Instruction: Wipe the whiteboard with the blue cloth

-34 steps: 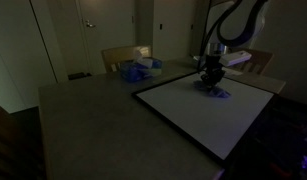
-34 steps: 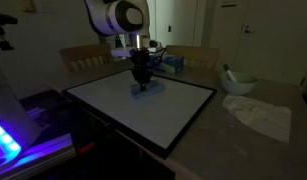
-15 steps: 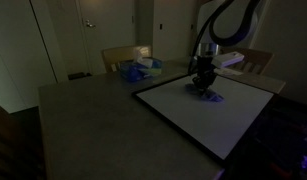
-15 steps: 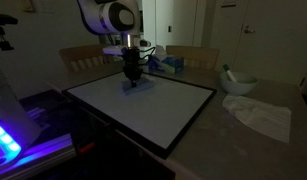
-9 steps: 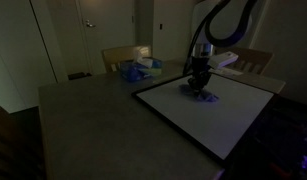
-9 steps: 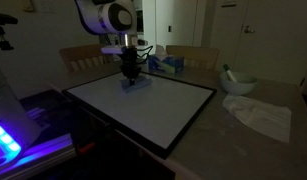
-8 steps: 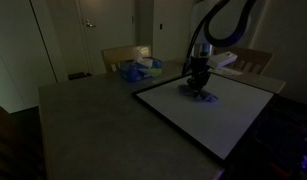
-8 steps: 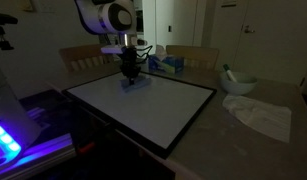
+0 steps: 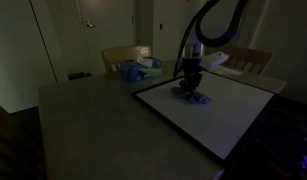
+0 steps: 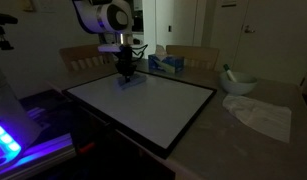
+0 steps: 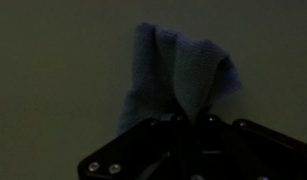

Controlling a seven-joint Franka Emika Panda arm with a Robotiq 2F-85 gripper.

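The room is dim. A white whiteboard (image 9: 218, 112) with a dark frame lies flat on the table, also in the other exterior view (image 10: 148, 103). My gripper (image 9: 187, 88) (image 10: 125, 76) points straight down and is shut on the blue cloth (image 9: 194, 95) (image 10: 132, 83), pressing it onto the board near its far edge. In the wrist view the blue cloth (image 11: 178, 75) bunches out from between the dark fingers (image 11: 188, 122) against the pale board surface.
A blue tissue box (image 10: 169, 63) sits beyond the board by wooden chairs. A white crumpled cloth (image 10: 259, 114) and a bowl (image 10: 238, 82) lie beside the board. A purple-lit device (image 10: 8, 140) stands at the table's near corner.
My gripper has slid the blue cloth steadily across the whiteboard along its far edge, toward the corner nearest the tissue box and chairs.
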